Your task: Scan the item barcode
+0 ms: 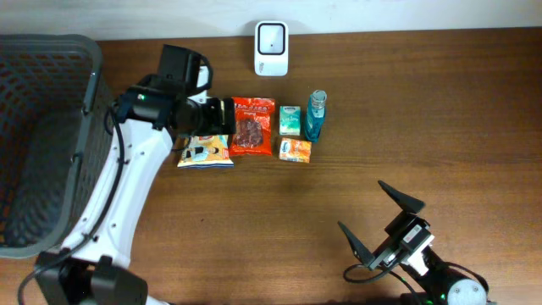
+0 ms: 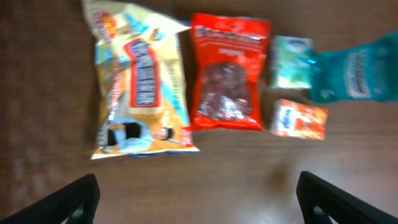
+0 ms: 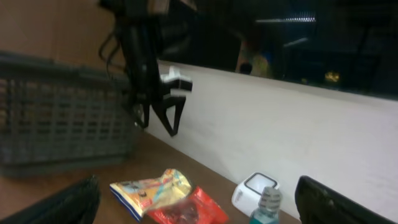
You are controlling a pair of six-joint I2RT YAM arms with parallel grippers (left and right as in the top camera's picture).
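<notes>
Plainly, nothing is in hand yet. The left gripper (image 1: 222, 113) hangs with its jaws spread wide over the row of goods. The right gripper (image 1: 359, 203) moves at 5 o'clock, well above the table, its jaws equally wide and empty.

Take the overhead view as a clock face with the far edge at 12. The goods lie near the middle, at 6 o'clock from the white scanner (image 1: 271, 38). From 9 towards 3 o'clock they run: yellow snack bag (image 1: 206, 151), red pouch (image 1: 253, 125), a green box (image 1: 290, 120) with an orange box (image 1: 295, 150) at its 6 o'clock, then a blue bottle (image 1: 316, 114). Which one is to be scanned I cannot tell. The left wrist view frames the yellow snack bag and the red pouch between the fingers, but the blue bottle seems likeliest.

Both packets look light, soft and crinkly, with glossy film that may slip or buckle. For either of them I would pinch a sealed end seam rather than the puffed middle, and keep the fingers off the barcode face. Where the barcode sits is not visible. The two lie flat, edge to edge, touching or nearly so, and a low pinch could drag the neighbour.

The table (image 1: 440, 110) is dark, smooth wood grain. A grey mesh basket (image 1: 51, 41) stands at 9 o'clock, and a pale panel (image 3: 298, 137) runs behind the scanner.
</notes>
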